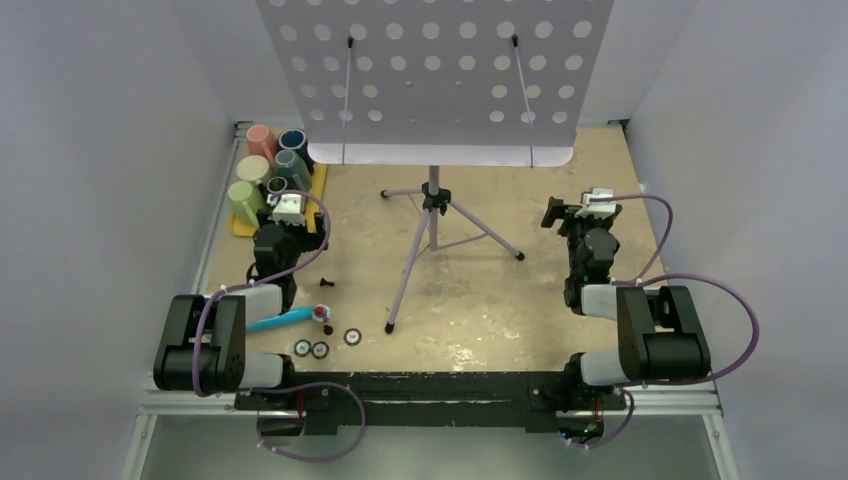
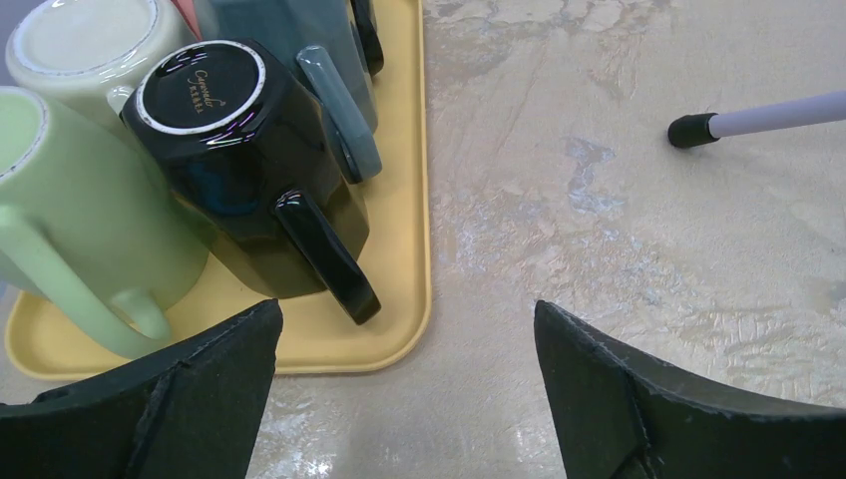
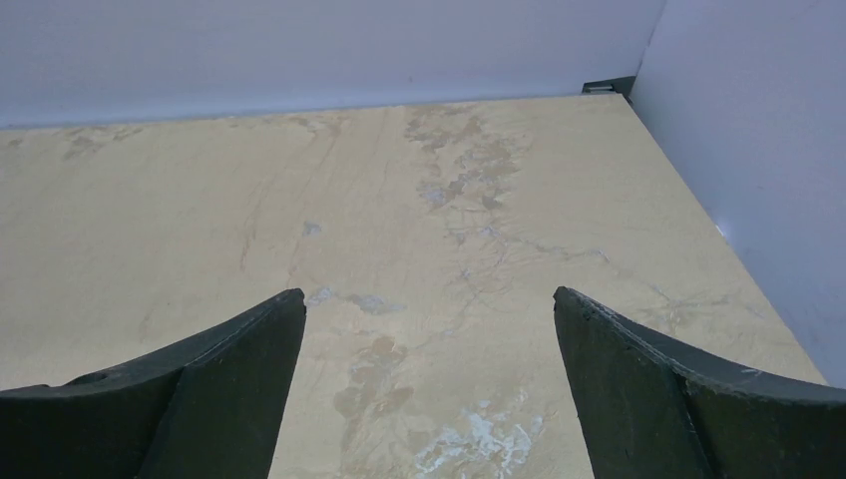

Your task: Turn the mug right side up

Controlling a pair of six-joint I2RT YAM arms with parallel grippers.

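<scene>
**Inverted black mug on the tray; both hands open**

Top external view: a yellow tray (image 1: 320,182) crowded with mugs lies at the far-left corner of the table (image 1: 500,300). The black mug (image 1: 277,186) stands in the tray's near part, just beyond the left hand (image 1: 287,208). The right hand (image 1: 583,210) hangs over bare table on the right. A music stand (image 1: 432,200) occupies the centre.

Left wrist view: the black mug sits base up, its printed underside facing the camera and its handle pointing toward the tray's near edge, close beside a light green mug (image 2: 70,220). The left hand's fingers (image 2: 180,399) are spread wide, holding nothing.

Right wrist view: the right hand's fingers (image 3: 200,389) are likewise spread and empty.
</scene>
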